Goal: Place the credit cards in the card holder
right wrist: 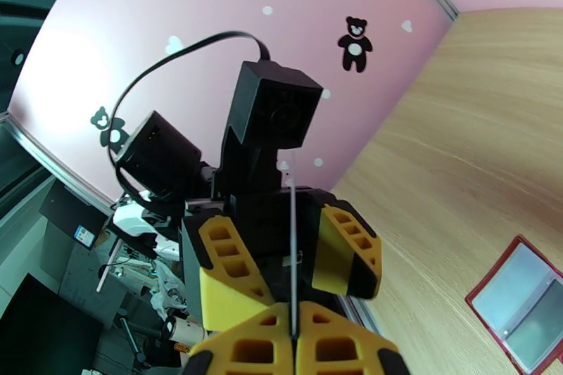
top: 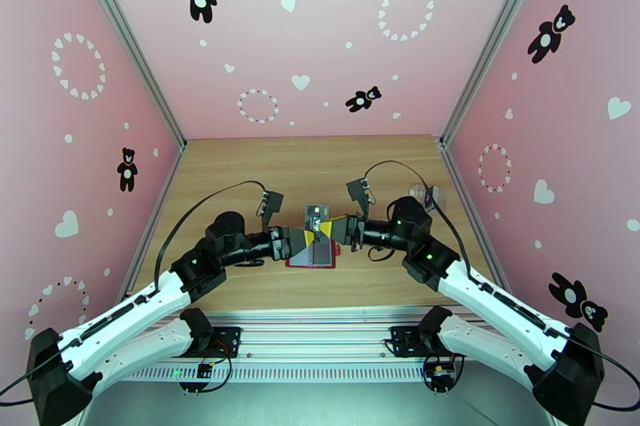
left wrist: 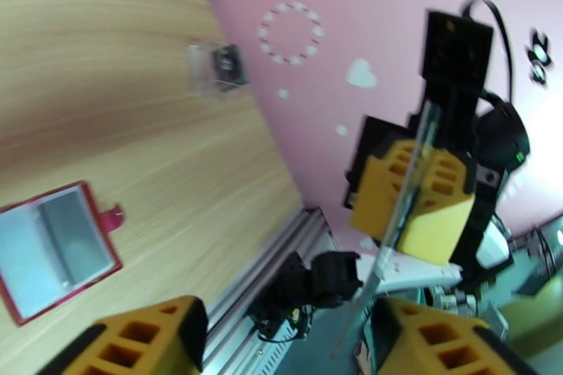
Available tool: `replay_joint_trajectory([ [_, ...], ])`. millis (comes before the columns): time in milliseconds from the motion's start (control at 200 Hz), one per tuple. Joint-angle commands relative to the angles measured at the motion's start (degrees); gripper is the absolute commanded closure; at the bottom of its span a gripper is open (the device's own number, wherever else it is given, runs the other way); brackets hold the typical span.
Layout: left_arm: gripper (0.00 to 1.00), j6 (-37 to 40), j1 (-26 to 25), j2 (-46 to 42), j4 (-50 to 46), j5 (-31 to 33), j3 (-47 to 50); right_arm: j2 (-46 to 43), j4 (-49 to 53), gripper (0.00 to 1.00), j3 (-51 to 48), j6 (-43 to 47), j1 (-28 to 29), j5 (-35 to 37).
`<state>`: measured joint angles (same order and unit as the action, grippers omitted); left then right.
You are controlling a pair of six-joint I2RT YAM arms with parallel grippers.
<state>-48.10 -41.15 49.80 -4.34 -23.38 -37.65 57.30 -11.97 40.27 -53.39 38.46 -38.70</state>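
The wooden table (top: 240, 180) lay inside pink walls (top: 320, 36) printed with bears and hearts, with a metal rail (top: 320, 344) along its near edge. The left arm (top: 144, 308) and the right arm (top: 480, 292) reached in from that rail and met nose to nose over the middle of the table, a black cable (top: 208, 204) looping above each.

Under their meeting point the card holder (left wrist: 60, 246) lay open and flat on the wood, red rim up and pale grey inside showing, its snap tab toward the right wall. In the top view the two claws and what they carried covered much of it. Whether its darker grey panel was a pocket or a card could not be told.

A clear box (left wrist: 214, 67) sat well apart by the right wall, partly behind the right arm in the top view. It held something dark, too blurred to name.

The right gripper (left wrist: 412, 207) was clamped on a card (top: 320, 220), held on edge in the air above the holder and clear of it. The left gripper (right wrist: 287, 274) faced it with its fingers (right wrist: 222, 278) spread, the card's free end standing in the gap between them. Whether either finger touched it could not be told.
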Motion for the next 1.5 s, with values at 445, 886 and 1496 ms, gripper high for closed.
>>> replay_joint_trajectory([
  [445, 0.54, 3.22, 11.36, 25.02, 0.57, -1.13, 6.27, 34.12, 6.87, 1.0, 1.61, -1.42, -3.14, 4.47],
  [886, 0.68, 3.74, 9.49, 35.9, 2.6, 1.48, 4.69, 38.69, 6.18, 1.0, 1.61, -3.65, -2.8, 4.49],
  [1496, 0.69, 4.32, 7.61, 37.63, 0.24, 4.46, 3.28, 40.25, 5.38, 1.0, 1.18, -3.93, -2.34, 5.29],
])
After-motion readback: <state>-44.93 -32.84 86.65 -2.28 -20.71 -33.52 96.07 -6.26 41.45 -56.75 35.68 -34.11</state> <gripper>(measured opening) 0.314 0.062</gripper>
